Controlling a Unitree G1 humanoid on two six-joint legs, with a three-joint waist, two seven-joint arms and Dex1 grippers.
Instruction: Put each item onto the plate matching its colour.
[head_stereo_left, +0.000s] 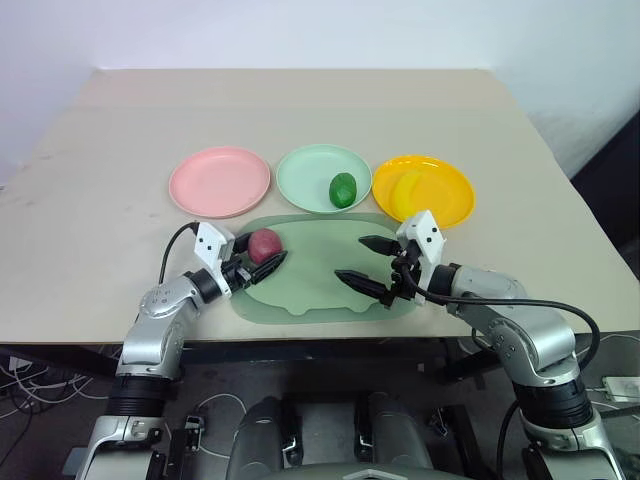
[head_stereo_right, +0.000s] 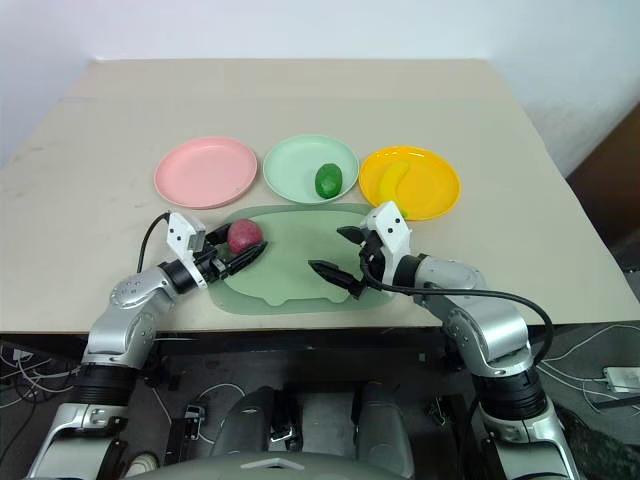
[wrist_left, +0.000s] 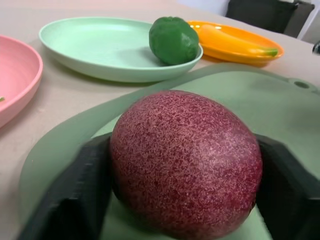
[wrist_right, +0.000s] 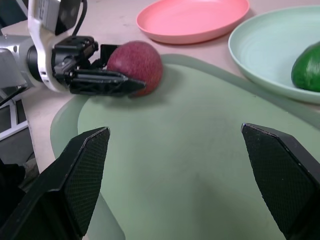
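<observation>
The dark red fruit (head_stereo_left: 263, 245) rests on the left end of the translucent green tray (head_stereo_left: 320, 262). My left gripper (head_stereo_left: 262, 256) is shut on it, with a black finger (wrist_left: 75, 195) pressed against each side. Further right over the tray, my right gripper (head_stereo_left: 353, 259) is open and holds nothing. The green fruit (head_stereo_left: 343, 189) lies on the mint green plate (head_stereo_left: 303, 175). On the orange-yellow plate (head_stereo_left: 447, 195) lies the yellow banana (head_stereo_left: 406, 189). The pale pink plate (head_stereo_left: 220, 180) has nothing on it.
The three plates stand in a row just behind the tray on a beige table (head_stereo_left: 300, 100). The tray's front rim lies close to the table's near edge (head_stereo_left: 300, 340). Cables hang below that edge.
</observation>
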